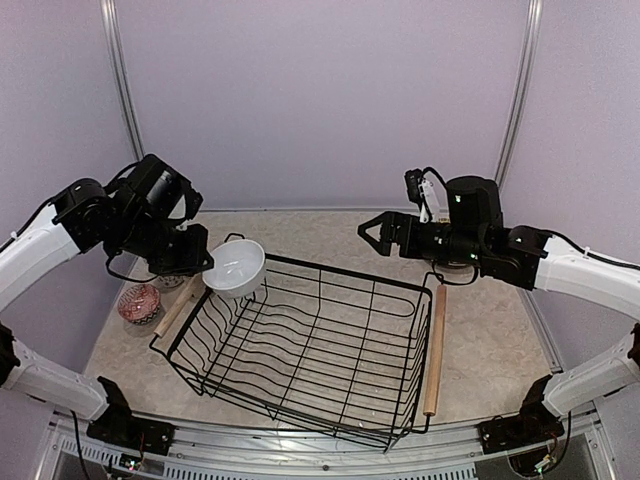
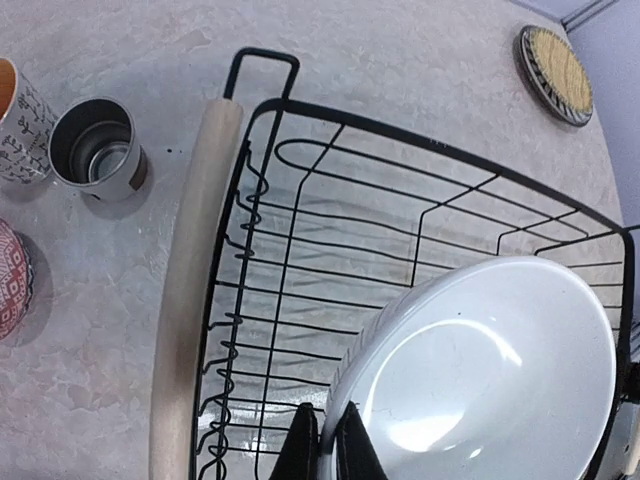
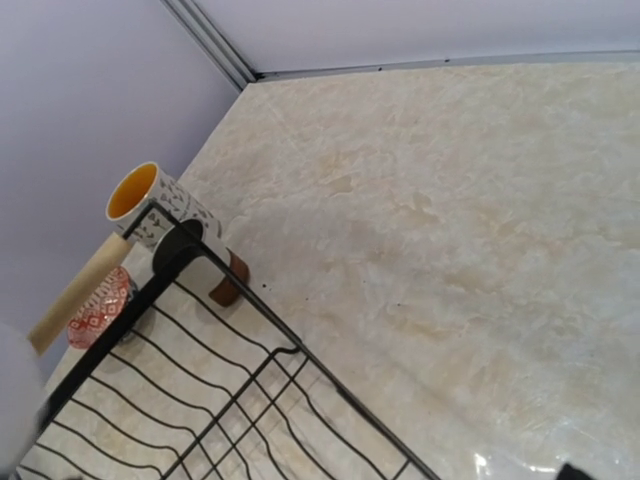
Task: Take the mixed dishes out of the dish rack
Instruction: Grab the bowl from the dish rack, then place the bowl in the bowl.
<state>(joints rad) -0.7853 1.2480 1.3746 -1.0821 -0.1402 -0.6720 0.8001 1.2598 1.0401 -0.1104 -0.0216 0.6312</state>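
1. The dish rack (image 1: 320,345), a black wire basket, sits on the counter (image 1: 300,228) between the 2 arms. Its left handle (image 1: 180,305) and right handle (image 1: 433,350) are pale wooden rods along its short sides.
2. The left fingers (image 2: 312,452) are clamped on the rim of the white bowl (image 1: 235,268), with 1 finger inside the rim and 1 outside.
3. The white bowl hangs tilted over the rack's far-left corner, just beside the far end of the left handle. In the left wrist view it lies over the rack's wire floor; I cannot tell whether it touches any wire.
4. The right fingers (image 1: 368,230) are spread wide apart with nothing between them. They hover in the air beyond the rack's far side, toward its right end.
5. Outside the rack's left side, 2 cups stand upright on the counter near the far end of the left handle. They are the patterned cup (image 2: 18,120) with an orange inside and the cup with a brown band (image 2: 98,150), set just beside each other.
6. A red-patterned bowl (image 1: 138,302) rests on the counter left of the left handle, nearer the arm bases than the cups.
7. A woven yellow mat (image 2: 555,75), round with a dark striped rim around it, lies flat on the counter beyond the rack's far side — well apart from the wires.
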